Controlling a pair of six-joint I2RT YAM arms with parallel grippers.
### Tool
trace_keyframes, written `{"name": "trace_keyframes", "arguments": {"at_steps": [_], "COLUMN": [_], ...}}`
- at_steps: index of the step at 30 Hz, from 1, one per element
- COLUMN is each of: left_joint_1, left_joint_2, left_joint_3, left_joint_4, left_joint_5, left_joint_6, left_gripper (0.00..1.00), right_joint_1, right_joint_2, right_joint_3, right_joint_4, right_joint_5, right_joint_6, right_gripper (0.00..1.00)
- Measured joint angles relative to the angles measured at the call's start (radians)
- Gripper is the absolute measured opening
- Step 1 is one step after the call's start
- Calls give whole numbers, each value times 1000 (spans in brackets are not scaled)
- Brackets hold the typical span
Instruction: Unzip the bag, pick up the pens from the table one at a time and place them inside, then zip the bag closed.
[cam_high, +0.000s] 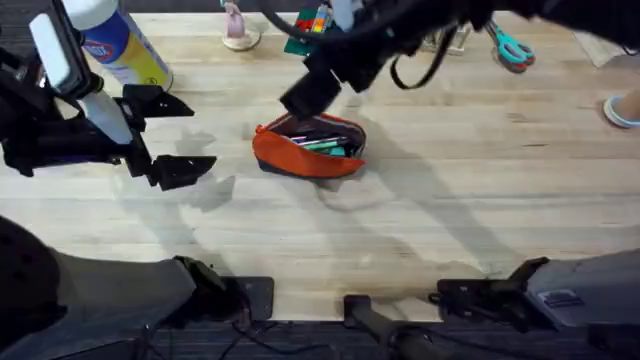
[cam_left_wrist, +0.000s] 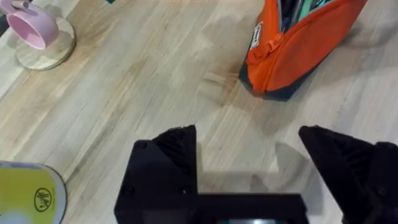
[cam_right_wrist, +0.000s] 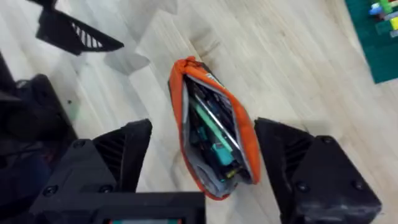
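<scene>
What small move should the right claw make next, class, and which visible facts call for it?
Probably lower the open right claw toward the bag's zipper end to start closing it. The bag lies unzipped with pens already inside, and no pen lies on the table around it. The left claw is open above the table to the left of the bag, not touching it.

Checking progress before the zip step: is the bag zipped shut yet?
No. In the right wrist view the bag gapes open along its top, with pens visible inside.
</scene>
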Motion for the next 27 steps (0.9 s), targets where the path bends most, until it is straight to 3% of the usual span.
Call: {"name": "trace_keyframes", "arguments": {"at_steps": [14,27], "left_joint_1": [0,0], "left_joint_2": [0,0], "left_joint_3": [0,0], "left_joint_4": [0,0], "left_joint_5": [0,0], "left_joint_6": [0,0], "left_gripper": [993,993], "right_joint_1": [104,180], "right_joint_2": [299,446], "right_joint_3": [436,499], "right_joint_4": [-254,-208], "right_joint_5": [-11,10], "right_joint_6": [74,91], "right_gripper": [996,997]}}
